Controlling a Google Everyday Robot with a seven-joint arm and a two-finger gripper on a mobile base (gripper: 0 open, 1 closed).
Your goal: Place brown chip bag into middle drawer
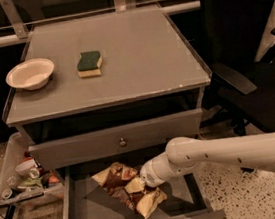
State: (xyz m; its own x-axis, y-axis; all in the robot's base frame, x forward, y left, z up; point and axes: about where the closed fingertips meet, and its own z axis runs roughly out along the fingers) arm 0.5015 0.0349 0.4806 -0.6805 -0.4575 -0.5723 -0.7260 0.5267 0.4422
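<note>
Brown chip bag (123,188) is lying in open drawer (90,216); gripper (146,181) is sitting against its right side, grip state: cannot tell.

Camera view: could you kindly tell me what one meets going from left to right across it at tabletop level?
White bowl → green sponge → black office chair. Lower down, the claw is at the brown chip bag in the open drawer.

A robot arm (224,151) reaches from the right into the open drawer (90,216), its gripper (147,180) at the chip bag (117,180) lying on the drawer floor. Above, a sponge (89,63) and a bowl (30,74) sit apart on the tabletop (140,55).
</note>
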